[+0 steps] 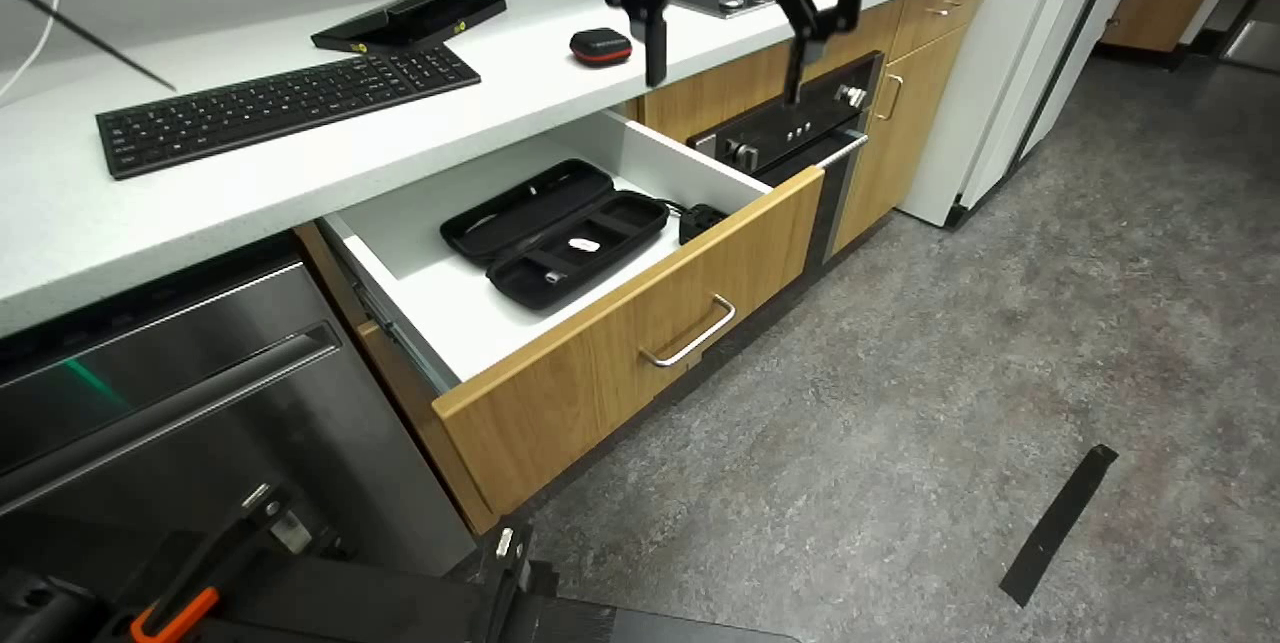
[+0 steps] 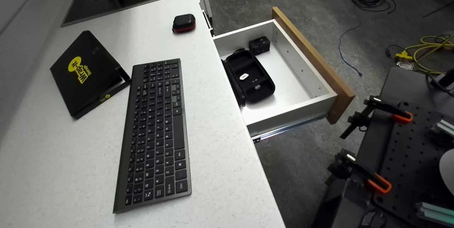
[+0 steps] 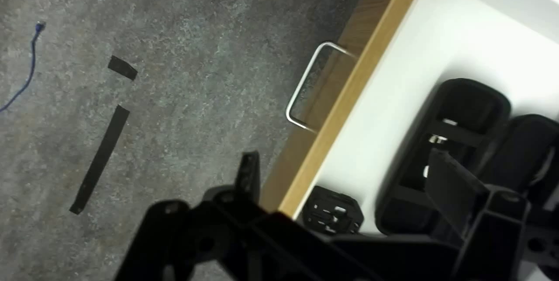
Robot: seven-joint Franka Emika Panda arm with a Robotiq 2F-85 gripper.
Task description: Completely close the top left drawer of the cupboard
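- One keyboard (image 2: 156,132) is set on the white worktop (image 2: 227,171) above grey floor (image 1: 900,403).
- Fingers (image 1: 656,51) of the gripper (image 1: 724,75) are spread apart.
- The pulled-out top left drawer (image 3: 388,110) is seen beyond them, towards one o'clock in the wrist view.

Free floor (image 1: 880,373) fronts the drawer (image 1: 605,358); the cupboard's worktop (image 1: 530,88) overhangs its rear.

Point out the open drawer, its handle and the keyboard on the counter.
Open drawer (image 1: 600,375): in an exterior view, on its wooden front.
Drawer handle (image 3: 304,80): in the wrist view, on the middle of its silver bar.
Keyboard (image 2: 155,132): in an exterior view, on its keys.
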